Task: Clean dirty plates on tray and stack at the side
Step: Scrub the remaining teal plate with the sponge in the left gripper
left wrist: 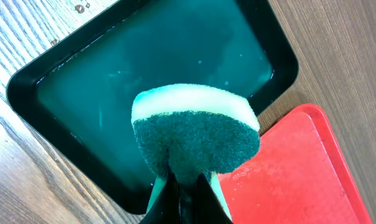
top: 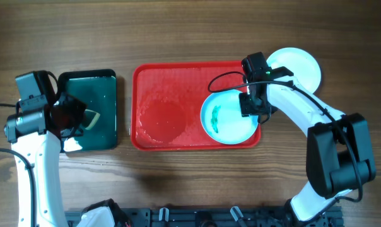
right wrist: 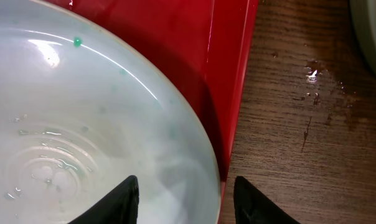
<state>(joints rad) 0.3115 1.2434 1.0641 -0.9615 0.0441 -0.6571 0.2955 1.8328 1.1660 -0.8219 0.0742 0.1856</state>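
Note:
A pale aqua plate (top: pixel 228 116) with a green smear lies on the right end of the red tray (top: pixel 171 75). My right gripper (top: pixel 256 106) is open and straddles the plate's right rim. In the right wrist view one finger is over the plate (right wrist: pixel 82 124) and the other over the wood beyond the tray's rim (right wrist: pixel 233 74), gripper (right wrist: pixel 187 186). A pale plate (top: pixel 299 68) lies on the table to the tray's upper right. My left gripper (left wrist: pixel 189 190) is shut on a green-and-white sponge (left wrist: pixel 197 134), held over the dark tray.
A dark green-black tray (top: pixel 105 85) holding water sits left of the red tray, and also shows in the left wrist view (left wrist: pixel 113 74). A wet round mark shows on the red tray's left half (top: pixel 162 116). Water drops lie on the wood (right wrist: pixel 312 74).

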